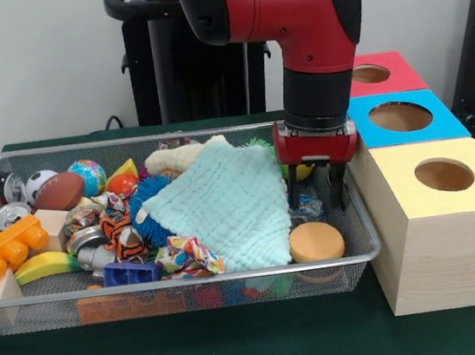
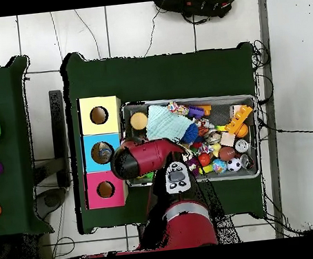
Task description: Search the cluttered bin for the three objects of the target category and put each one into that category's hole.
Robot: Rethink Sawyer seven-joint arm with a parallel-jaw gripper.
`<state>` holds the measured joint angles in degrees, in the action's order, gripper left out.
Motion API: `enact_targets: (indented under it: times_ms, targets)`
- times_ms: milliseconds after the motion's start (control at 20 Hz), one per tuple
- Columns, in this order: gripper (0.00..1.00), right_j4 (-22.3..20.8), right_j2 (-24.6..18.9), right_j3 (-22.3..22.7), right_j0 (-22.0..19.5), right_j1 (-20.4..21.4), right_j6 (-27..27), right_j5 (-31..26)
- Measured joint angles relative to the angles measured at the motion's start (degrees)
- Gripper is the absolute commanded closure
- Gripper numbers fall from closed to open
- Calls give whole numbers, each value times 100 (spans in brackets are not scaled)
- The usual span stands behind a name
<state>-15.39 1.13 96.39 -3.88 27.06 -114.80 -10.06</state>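
Contents of the silver wire-mesh bin (image 1: 233,276) on the green-covered surface (image 1: 199,349), front view, left to right:

- Orange plastic toy block with round studs (image 1: 2,250), against the left wall; a yellow banana-shaped toy (image 1: 43,266) just beside it.
- Silver drinks can (image 1: 8,215), small black-and-white football (image 1: 38,183), brown toy rugby ball (image 1: 60,191), globe-printed ball (image 1: 88,175), along the far side.
- Blue spiky rubber ball (image 1: 150,208), partly under the cloth.
- Pale mint muslin cloth (image 1: 224,205), spread over the middle of the heap, a cream plush toy (image 1: 174,158) showing behind it.
- Round orange-topped disc (image 1: 316,241), near the right front corner.

Outside the bin, touching its right wall: a row of wooden boxes, yellow-topped box (image 1: 447,202) nearest, blue-topped box (image 1: 405,118) in the middle, red-topped box (image 1: 381,73) farthest, each with one round hole.

Tool (image 1: 318,191): black fingers pointing down into the bin's right end, spread apart with a clear gap, gripping nothing; a crumpled clear item lies about its tips, contact uncertain.

Step in hand, as judged: search and pick, only the blue-topped box's hole visibly served. The target category is not identifiable from these views, so the three task objects cannot be singled out; those remaining presumably lie in the heap, possibly under the cloth. The next move calls for settling on one item, closing on it cleanly without snagging the mesh or cloth, then lifting clear of the rim toward the matching hole.
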Motion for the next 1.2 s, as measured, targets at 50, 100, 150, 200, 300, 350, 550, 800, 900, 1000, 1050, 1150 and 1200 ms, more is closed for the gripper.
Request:
enact_targets:
  times_ms: [50,100,150,200,300,350,550,800,900,1000,1050,1150,1200]
  targets:
    - [0,0,5,0,2,-5,0,38]
    - [0,0,11,-1,4,-10,0,77]
    - [0,-1,17,-2,6,-21,0,176]
    - [0,0,17,-1,6,-26,0,209]
    - [0,0,18,-2,8,-37,0,276]
    - [0,-1,22,0,12,-43,0,329]
    - [0,0,68,-12,57,-52,0,359]
    - [0,-2,153,-53,147,-69,0,353]
    - [0,-2,178,-67,174,-74,0,345]
    - [0,0,183,-80,183,-74,0,311]
    - [0,5,179,-109,183,-73,0,219]
    - [0,28,166,-148,178,-74,0,97]
    - [0,40,159,-167,175,-74,0,36]
